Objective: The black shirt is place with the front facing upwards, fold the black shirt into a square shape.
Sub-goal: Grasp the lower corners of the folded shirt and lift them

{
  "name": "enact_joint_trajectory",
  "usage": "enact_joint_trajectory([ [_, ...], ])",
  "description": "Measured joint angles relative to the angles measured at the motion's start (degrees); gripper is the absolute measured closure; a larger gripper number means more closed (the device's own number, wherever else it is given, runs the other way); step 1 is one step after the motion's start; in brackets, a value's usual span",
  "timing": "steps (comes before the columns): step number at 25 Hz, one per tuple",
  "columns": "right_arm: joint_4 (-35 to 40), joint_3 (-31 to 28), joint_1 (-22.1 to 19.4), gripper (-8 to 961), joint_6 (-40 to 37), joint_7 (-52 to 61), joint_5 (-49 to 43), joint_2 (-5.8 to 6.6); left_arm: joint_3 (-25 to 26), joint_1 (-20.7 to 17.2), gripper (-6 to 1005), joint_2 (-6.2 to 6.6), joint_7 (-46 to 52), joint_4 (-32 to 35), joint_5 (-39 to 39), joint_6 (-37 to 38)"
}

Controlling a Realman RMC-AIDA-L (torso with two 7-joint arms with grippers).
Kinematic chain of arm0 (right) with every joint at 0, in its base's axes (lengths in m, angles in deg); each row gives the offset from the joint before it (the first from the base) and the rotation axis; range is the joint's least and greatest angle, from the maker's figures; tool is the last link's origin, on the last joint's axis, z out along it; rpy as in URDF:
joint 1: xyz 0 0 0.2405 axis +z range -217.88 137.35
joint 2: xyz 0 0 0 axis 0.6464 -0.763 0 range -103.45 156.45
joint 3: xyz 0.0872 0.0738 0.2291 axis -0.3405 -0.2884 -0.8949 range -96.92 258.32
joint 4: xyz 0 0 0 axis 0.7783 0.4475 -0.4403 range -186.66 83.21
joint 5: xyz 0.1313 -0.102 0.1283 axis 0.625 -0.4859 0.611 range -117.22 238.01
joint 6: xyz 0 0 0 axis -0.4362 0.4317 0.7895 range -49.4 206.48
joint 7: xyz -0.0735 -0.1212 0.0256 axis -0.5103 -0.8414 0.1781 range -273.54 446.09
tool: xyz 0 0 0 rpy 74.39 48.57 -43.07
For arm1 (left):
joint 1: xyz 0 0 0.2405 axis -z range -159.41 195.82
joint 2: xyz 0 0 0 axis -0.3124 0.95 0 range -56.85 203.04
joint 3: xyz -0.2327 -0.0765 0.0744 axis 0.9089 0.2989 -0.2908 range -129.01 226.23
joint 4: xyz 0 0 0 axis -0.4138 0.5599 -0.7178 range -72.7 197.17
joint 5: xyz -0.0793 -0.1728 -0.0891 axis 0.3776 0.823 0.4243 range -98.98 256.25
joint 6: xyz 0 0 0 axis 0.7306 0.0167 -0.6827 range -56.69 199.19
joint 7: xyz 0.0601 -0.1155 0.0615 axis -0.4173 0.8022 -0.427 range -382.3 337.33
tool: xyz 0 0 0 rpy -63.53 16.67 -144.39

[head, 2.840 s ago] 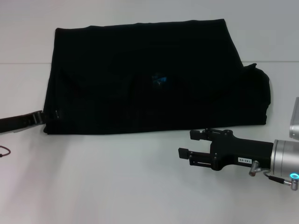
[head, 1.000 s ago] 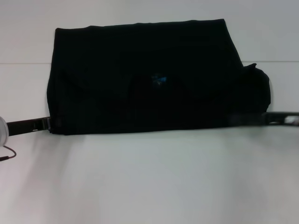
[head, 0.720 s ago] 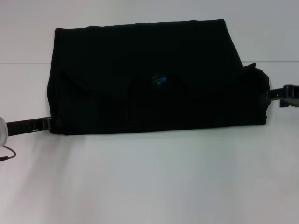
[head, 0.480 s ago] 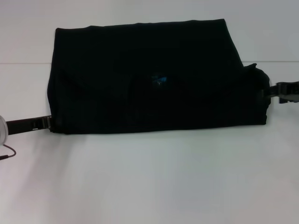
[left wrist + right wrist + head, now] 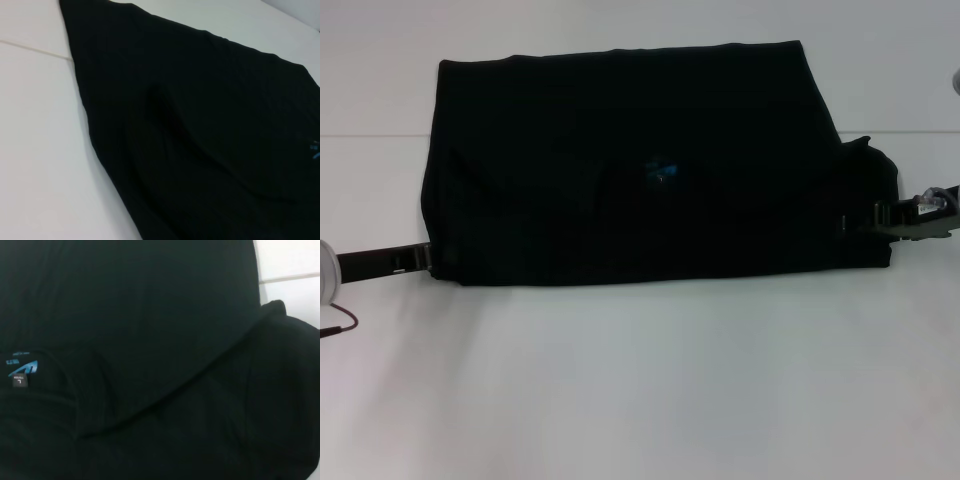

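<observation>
lying across the far half of the white table (image 5: 640,380), the black shirt (image 5: 640,150) is showing as a wide band with its blue neck label (image 5: 660,170) near the middle and 1 bulging sleeve lump (image 5: 870,190) at its right end.

judging by this layout, the step in hand is taking the 2 near corners for the next fold toward a square. the left gripper (image 5: 420,258) is meeting the shirt's near left corner low over the table, and the right gripper (image 5: 885,222) is meeting the near right edge just below the sleeve lump. whether either set of jaws is apart or together i cannot tell, since dark fingers are merging with dark cloth, and neither wrist view is showing its own fingers, only cloth close below.

doing this well is probably depending on both grippers catching every layer at the edge, not just the top 1, and lifting evenly so the band is not skewing. the right side is looking like the harder one: the sleeve lump is sticking out past the straight edge and is likely needing tucking in, or the finished shape is ending up uneven.
</observation>
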Motion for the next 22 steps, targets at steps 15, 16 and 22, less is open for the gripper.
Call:
enact_joint_trajectory([
  [15, -1.8, 0.7, 0.5, 236, 3.5, 0.0, 0.1, -1.18, 0.0, 0.5, 942, -0.10, -0.1, 0.0, -0.1, -0.4],
  [16, -1.7, 0.8, 0.5, 238, 3.5, -0.1, 0.1, -1.25, 0.0, 0.5, 942, -0.08, -0.1, 0.0, -0.1, -0.5],
  [22, -1.4, 1.4, 0.5, 380, 3.4, -0.6, -0.1, -1.51, 0.0, 0.5, 942, -0.09, -0.5, 0.0, -0.1, -0.5],
])
